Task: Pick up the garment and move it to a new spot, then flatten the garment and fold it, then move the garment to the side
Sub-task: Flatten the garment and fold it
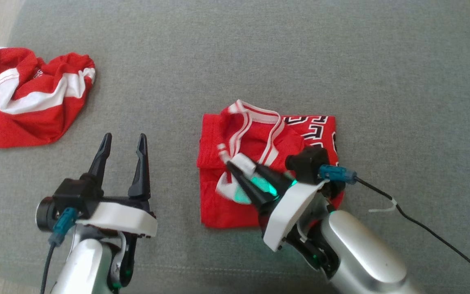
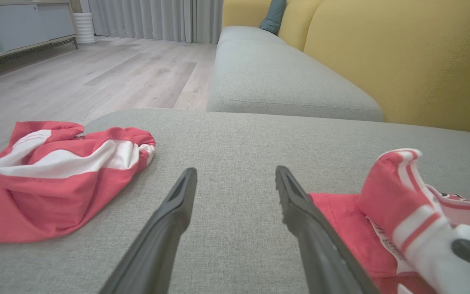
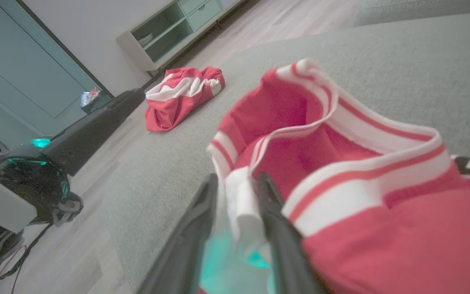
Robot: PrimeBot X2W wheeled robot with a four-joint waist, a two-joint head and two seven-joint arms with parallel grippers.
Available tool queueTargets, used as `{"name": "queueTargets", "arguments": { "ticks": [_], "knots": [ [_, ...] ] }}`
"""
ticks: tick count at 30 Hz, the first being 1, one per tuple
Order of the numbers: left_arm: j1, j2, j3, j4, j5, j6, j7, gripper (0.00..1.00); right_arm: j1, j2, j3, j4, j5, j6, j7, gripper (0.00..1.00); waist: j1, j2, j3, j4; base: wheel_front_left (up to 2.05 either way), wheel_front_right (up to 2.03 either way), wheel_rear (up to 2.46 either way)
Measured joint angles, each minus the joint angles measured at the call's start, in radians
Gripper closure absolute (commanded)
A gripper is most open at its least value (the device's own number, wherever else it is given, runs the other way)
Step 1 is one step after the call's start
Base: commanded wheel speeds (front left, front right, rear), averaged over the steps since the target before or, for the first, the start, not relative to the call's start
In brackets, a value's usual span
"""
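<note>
The folded red jersey (image 1: 259,143) lies in the middle of the grey cushion (image 1: 361,61). The right gripper (image 1: 242,164) has its fingers pinched on the white trim (image 3: 239,204) and holds it a little raised. If this arm draws back with the trim caught, I think the fold will open, or the whole jersey will slide on the cushion. The left gripper (image 1: 124,139), fingers spread and empty, hovers over the cushion's near left part. A crumpled red cloth (image 1: 31,98) at the cushion's far left corner could get tangled with the jersey if it goes that way
</note>
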Motion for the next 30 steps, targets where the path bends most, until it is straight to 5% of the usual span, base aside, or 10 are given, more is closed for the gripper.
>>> {"name": "queueTargets", "arguments": {
  "ticks": [11, 16, 24, 30],
  "knots": [
    [0.0, -0.003, 0.024, 0.002, 0.018, -0.007, 0.0, 0.0, -0.043, 0.0, -0.038, -0.09, -0.027, 0.0, -0.194, 0.0, 0.0, 0.0, -0.004, -0.033, 0.0, 0.0, 0.0],
    [0.0, -0.002, 0.027, 0.002, 0.026, -0.007, 0.0, 0.0, -0.024, -0.005, -0.17, -0.184, -0.075, 0.0, -0.233, 0.0, 0.0, 0.0, -0.012, -0.056, 0.0, 0.0, 0.0],
    [0.004, 0.007, 0.037, -0.009, 0.034, -0.007, 0.0, 0.0, 0.163, -0.064, -0.517, -0.311, -0.21, 0.0, -0.206, 0.0, 0.0, 0.0, -0.029, -0.09, 0.0, 0.0, 0.0],
    [0.012, 0.017, 0.052, -0.02, 0.034, -0.006, 0.0, 0.0, 0.282, -0.076, -0.639, -0.366, -0.254, 0.0, -0.168, 0.0, 0.0, 0.0, -0.053, -0.104, 0.0, 0.0, 0.0]
  ]
}}
